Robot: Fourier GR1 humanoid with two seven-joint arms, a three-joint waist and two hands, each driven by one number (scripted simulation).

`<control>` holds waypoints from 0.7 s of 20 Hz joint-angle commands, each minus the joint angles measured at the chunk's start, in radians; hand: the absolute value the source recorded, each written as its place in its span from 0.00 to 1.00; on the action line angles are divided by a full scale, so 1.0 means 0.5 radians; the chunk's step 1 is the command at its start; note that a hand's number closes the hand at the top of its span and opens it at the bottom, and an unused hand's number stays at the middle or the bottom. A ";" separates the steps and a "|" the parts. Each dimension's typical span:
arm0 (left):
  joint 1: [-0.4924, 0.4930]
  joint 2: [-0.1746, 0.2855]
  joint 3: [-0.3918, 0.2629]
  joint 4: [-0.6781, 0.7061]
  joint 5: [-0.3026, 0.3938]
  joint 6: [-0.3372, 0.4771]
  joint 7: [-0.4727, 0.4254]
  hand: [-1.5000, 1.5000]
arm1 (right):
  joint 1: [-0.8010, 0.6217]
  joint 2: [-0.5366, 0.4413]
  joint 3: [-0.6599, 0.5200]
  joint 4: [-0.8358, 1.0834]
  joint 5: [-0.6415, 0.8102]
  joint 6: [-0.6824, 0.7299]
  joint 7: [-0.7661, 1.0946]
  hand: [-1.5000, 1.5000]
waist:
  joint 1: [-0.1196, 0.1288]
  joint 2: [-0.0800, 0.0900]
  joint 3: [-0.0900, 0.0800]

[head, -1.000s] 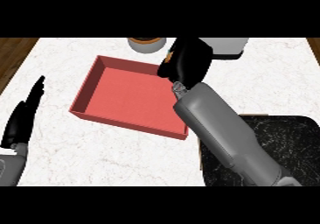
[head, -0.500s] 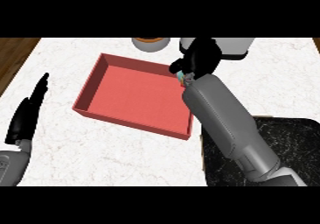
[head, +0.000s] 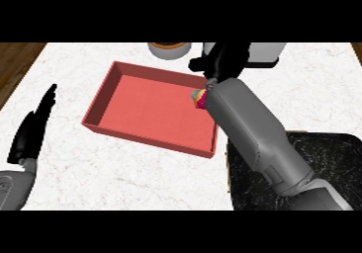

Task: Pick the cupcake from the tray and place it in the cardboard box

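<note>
Shifting up-frame, right hand reaches box; cupcake comes into view at tray right edge; hand's closure cannot be told.

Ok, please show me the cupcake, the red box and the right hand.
cupcake point(head: 198, 97), head view, on its visible coloured side
red box point(head: 149, 106), head view, on its bare floor
right hand point(head: 222, 59), head view, on its black back

Red tray, cupcake at R edge
</note>
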 commanded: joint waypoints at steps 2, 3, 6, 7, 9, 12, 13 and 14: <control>-0.004 0.017 0.044 0.014 0.024 -0.011 0.030 0.50 | -0.079 0.016 0.034 0.026 0.117 -0.519 0.334 0.00 | -0.045 -0.024 0.000; 0.024 0.012 0.036 0.020 0.000 0.011 0.003 0.50 | -0.043 0.016 -0.006 0.038 0.124 -0.617 0.302 0.00 | -0.063 -0.022 0.001; 0.053 0.001 0.048 0.093 -0.022 0.032 -0.065 0.50 | 0.024 0.016 0.100 -0.020 0.160 -0.754 0.386 0.00 | -0.098 -0.033 -0.001; 0.010 0.075 0.091 0.012 0.037 -0.044 0.033 0.50 | 0.036 0.016 0.105 -0.078 0.154 -0.794 0.397 0.00 | -0.095 -0.047 0.001; 0.053 0.002 0.057 0.028 -0.002 0.019 0.041 0.50 | 0.143 0.016 0.130 -0.172 0.170 -0.848 0.391 0.00 | -0.164 -0.058 0.002; 0.186 0.045 0.107 -0.030 0.024 0.019 0.015 0.50 | 0.276 0.016 0.190 -0.315 0.272 -0.824 0.533 0.00 | -0.186 -0.096 0.000; 0.185 0.046 0.135 -0.007 0.020 0.046 0.014 0.50 | 0.306 0.016 0.164 -0.370 0.314 -0.778 0.540 0.00 | -0.224 -0.095 0.000; 0.150 0.027 0.127 0.003 0.007 0.067 0.054 0.50 | 0.391 0.016 0.193 -0.469 0.334 -0.761 0.522 0.00 | -0.261 -0.101 0.000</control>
